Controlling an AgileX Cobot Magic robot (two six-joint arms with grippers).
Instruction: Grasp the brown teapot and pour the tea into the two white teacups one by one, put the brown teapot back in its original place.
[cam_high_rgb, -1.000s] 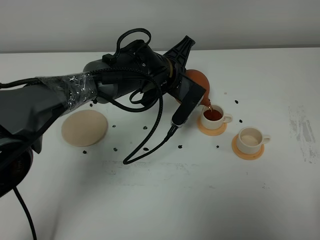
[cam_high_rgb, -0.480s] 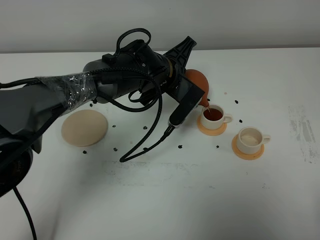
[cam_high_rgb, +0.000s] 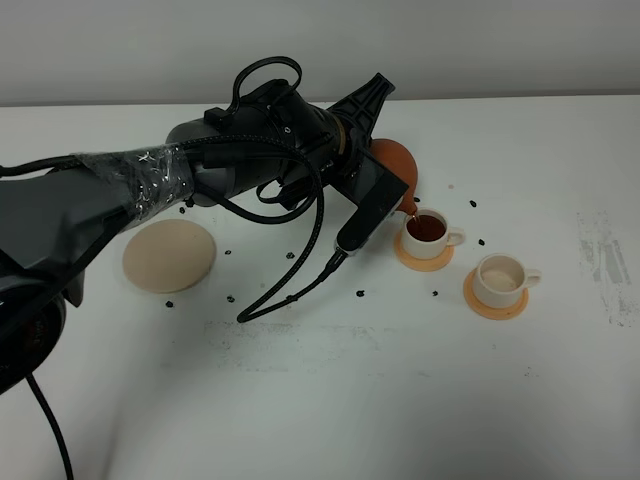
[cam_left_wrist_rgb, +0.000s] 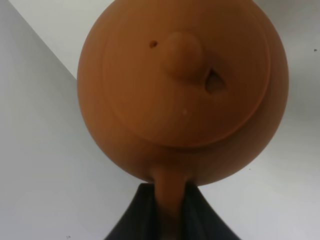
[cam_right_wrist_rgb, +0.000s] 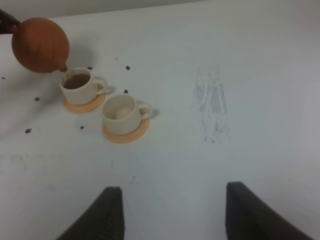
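Left gripper (cam_left_wrist_rgb: 169, 202): closed tight on the loop handle of the brown teapot (cam_high_rgb: 396, 160); the left wrist view shows the dark fingers (cam_left_wrist_rgb: 142, 210) on either side of the handle.
Teapot: held in the air and tipped spout-down, with the spout just above the rim of the left teacup (cam_high_rgb: 428, 234); the lid and its knob fill the left wrist view.
Tea (cam_high_rgb: 427, 228): dark reddish-brown liquid in the left teacup, with a thin stream running from the spout into it.
Right teacup (cam_high_rgb: 500, 280): just beside the left one and apart from it (only its pale inside shows).
Coasters: each cup stands on its own orange coaster, one under the left teacup (cam_high_rgb: 421, 263) and one under the right (cam_high_rgb: 493, 309).
Beige saucer (cam_high_rgb: 169, 255): flat on the white table (cam_high_rgb: 350, 400), well to the left of the cups, partly under the left arm.
Right gripper (cam_right_wrist_rgb: 170, 215): jaws spread wide with nothing between them, above bare table, well apart from the cups.
Table surface: small dark specks lie around the cups and the saucer.
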